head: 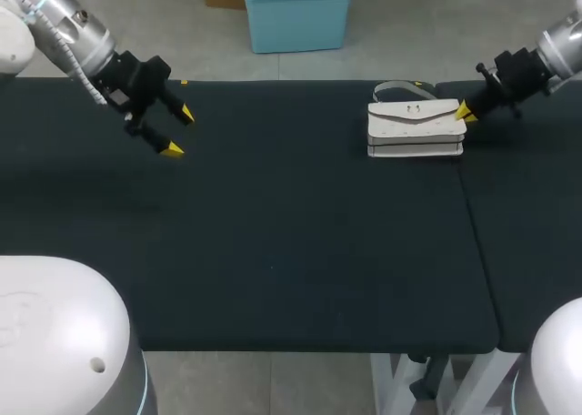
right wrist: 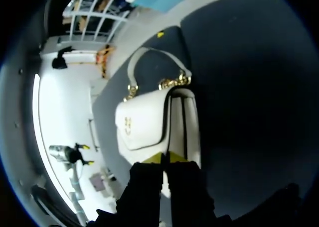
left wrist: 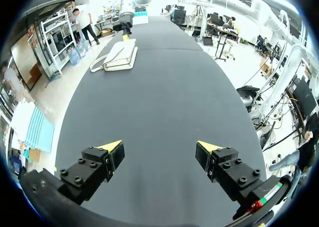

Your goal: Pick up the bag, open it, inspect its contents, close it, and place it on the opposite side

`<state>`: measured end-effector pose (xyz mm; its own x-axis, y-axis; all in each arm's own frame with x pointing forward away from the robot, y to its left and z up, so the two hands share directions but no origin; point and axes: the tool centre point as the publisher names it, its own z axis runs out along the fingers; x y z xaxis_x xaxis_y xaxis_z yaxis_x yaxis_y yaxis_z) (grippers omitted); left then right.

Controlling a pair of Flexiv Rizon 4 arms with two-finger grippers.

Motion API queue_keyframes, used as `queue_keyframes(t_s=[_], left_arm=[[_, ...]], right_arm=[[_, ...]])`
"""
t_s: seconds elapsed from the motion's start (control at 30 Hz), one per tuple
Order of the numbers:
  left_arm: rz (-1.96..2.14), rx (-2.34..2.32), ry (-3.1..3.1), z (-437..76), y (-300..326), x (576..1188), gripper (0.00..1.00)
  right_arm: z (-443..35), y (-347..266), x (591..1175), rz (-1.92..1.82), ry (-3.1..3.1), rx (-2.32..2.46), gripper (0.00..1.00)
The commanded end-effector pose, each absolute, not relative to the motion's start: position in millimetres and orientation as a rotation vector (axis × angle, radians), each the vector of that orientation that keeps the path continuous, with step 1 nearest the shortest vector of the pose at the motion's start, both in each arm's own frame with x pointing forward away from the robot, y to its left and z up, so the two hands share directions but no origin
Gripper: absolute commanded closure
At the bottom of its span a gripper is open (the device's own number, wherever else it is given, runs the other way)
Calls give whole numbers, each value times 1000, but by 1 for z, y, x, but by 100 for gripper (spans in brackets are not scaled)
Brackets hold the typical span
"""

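The bag [head: 416,128], white with a fold-over flap and a small gold clasp [head: 414,111] on the flap, lies on the far right part of the dark surface [head: 300,233], just left of the seam where two sections of the surface meet. Its strap [head: 393,88] loops out behind it toward the far edge, and the flap is down over the front. The right wrist view shows the bag [right wrist: 149,125] directly ahead of that arm's fingers, with the strap [right wrist: 149,55] arching beyond it and joined to the body by a short gold chain [right wrist: 174,81]. The right gripper [head: 464,112] comes in from the far right corner and sits at the bag's right end, with its yellow tips against the upper corner. In its own view the right gripper [right wrist: 168,158] has its fingers drawn narrow, almost together, at the near end of the bag. Whether they pinch any part of it cannot be told. The left gripper [head: 178,132] hangs above the far left part of the surface, well apart from the bag, with its fingers spread wide and nothing between them. From the left wrist, the left gripper [left wrist: 160,146] frames bare dark surface [left wrist: 169,97], and the bag [left wrist: 121,55] lies far ahead near the opposite end.
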<state>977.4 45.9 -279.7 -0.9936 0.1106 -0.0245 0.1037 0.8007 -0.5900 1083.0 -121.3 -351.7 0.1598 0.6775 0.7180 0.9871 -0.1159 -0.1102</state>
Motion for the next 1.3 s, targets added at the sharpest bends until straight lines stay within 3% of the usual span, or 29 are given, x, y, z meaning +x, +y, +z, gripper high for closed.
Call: queue_keyframes(t_s=[0.03,0.6,1.3], left_arm=[[977,-178,-2970,-281,46,978,0],[977,-178,-2970,-281,46,978,0],[977,-178,-2970,-281,46,978,0]], right_arm=[[-357,-94,1060,-774,-1567,-1874,100],[-368,16,1008,-855,-1555,-1804,100],[-380,105,998,-814,-1593,-1687,100]])
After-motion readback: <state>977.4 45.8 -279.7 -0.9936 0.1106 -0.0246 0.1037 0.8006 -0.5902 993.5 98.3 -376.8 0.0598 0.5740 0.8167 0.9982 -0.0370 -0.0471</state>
